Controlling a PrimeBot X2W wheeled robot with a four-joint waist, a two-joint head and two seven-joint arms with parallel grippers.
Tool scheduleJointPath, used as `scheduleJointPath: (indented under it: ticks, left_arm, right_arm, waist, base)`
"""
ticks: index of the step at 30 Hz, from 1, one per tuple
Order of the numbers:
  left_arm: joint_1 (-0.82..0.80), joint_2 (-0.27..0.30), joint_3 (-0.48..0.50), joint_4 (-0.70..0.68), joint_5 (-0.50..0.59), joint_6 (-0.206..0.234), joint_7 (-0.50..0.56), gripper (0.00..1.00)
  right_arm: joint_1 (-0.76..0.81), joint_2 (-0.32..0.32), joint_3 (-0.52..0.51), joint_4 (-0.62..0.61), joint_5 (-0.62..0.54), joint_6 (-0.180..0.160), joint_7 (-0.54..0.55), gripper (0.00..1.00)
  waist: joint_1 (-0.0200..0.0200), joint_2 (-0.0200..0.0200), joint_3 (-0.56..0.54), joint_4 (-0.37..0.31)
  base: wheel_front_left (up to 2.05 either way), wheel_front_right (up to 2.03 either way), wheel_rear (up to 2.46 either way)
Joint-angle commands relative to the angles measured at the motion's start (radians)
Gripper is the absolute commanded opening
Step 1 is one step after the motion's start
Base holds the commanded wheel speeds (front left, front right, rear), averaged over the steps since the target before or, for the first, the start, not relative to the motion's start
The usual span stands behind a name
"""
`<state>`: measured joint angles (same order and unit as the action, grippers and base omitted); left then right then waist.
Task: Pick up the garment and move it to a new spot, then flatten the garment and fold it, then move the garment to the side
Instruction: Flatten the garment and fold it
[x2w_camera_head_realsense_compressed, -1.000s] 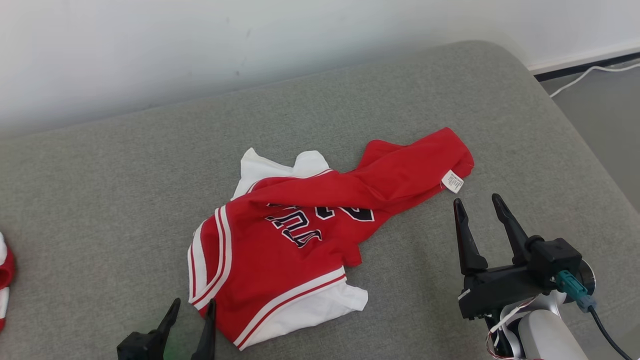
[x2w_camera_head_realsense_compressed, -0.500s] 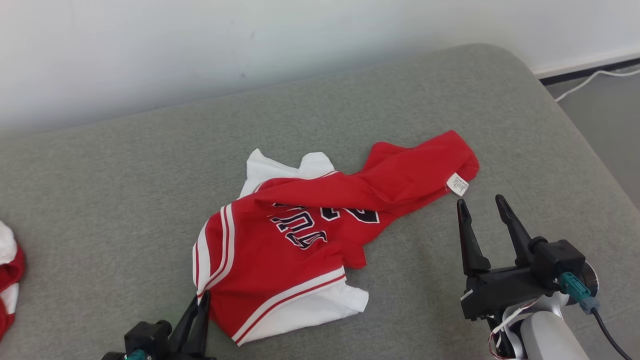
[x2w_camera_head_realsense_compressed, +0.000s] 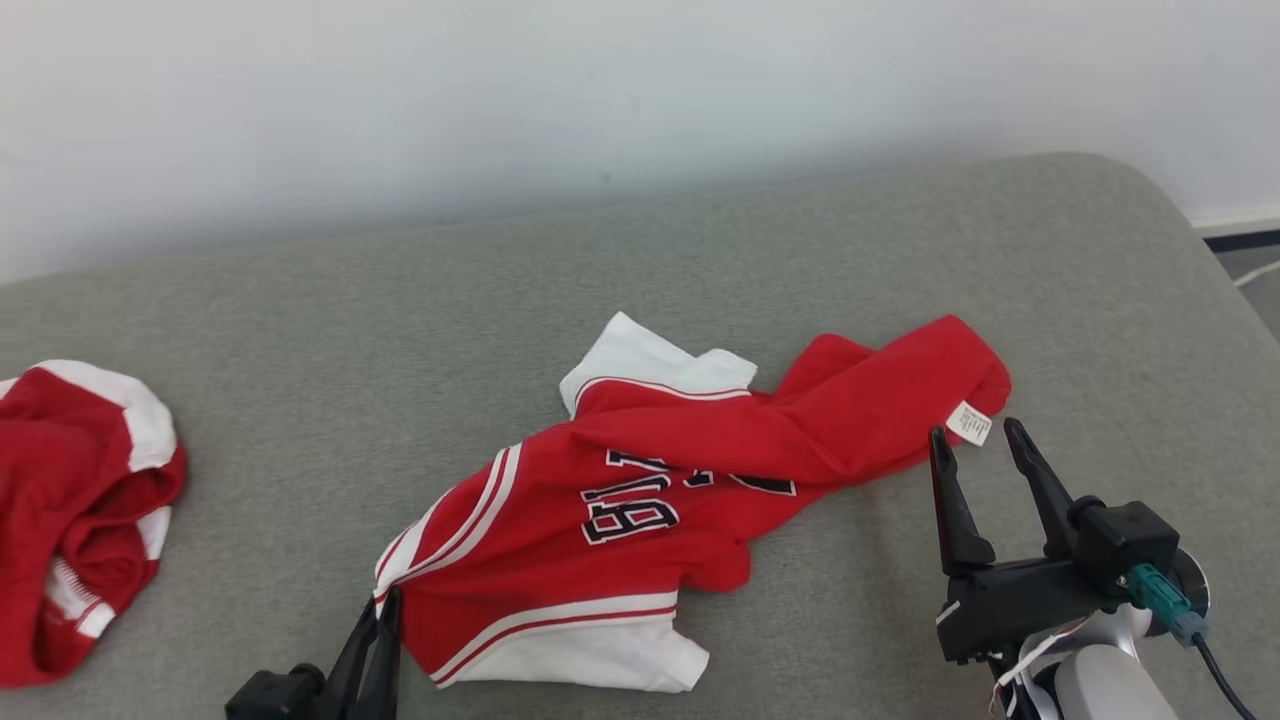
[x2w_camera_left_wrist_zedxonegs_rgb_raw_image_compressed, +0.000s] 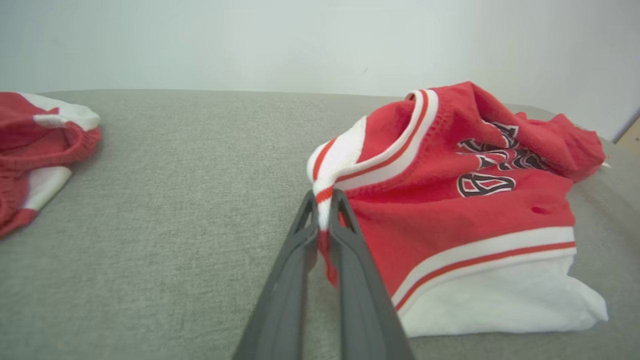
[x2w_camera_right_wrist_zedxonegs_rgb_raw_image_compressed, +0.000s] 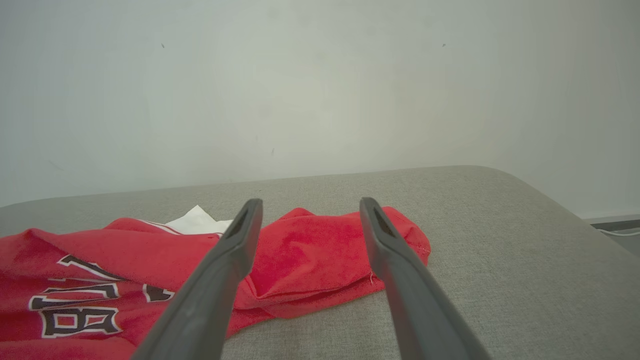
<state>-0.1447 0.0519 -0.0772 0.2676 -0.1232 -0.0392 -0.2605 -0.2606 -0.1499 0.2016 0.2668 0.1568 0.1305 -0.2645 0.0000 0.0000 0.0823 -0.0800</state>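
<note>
The left gripper (x2w_camera_left_wrist_zedxonegs_rgb_raw_image_compressed: 324, 202) is being clamped on the garment (x2w_camera_head_realsense_compressed: 560, 570) at its striped corner, a hold apt for lifting it from the middle of the cushion (x2w_camera_head_realsense_compressed: 300, 300), where it is lying crumpled; the right gripper (x2w_camera_head_realsense_compressed: 973, 432) is being held agape toward the cushion's right, likely awaiting the other end.

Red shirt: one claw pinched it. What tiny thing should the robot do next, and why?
Probably ease the right gripper forward and close it on the red shirt near its white tag. The left gripper is shut on the striped edge; the right is open, holding nothing.
</note>
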Motion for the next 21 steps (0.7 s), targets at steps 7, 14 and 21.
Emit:
scheduleJointPath:
  ticks: [7, 14, 21]
  left_arm:
    - [0.052, 0.031, 0.022, -0.035, 0.009, 0.017, -0.003, 0.00]
    - [0.091, 0.049, 0.047, -0.053, -0.011, 0.035, 0.004, 0.00]
    - [0.093, 0.057, 0.059, -0.020, -0.027, 0.045, 0.003, 0.00]
  right_arm:
    - [0.022, 0.000, -0.005, 0.013, 0.007, 0.000, -0.003, 1.00]
    - [0.024, 0.009, -0.010, 0.024, 0.003, 0.000, -0.003, 1.00]
    - [0.013, 0.007, 0.001, 0.039, 0.010, 0.000, -0.003, 1.00]
  waist:
    - [0.0000, 0.0000, -0.026, 0.077]
    - [0.0000, 0.0000, -0.025, 0.101]
    - [0.0000, 0.0000, -0.019, 0.102]
  base:
    - [0.00, 0.00, 0.00]
    - [0.00, 0.00, 0.00]
    - [0.00, 0.00, 0.00]
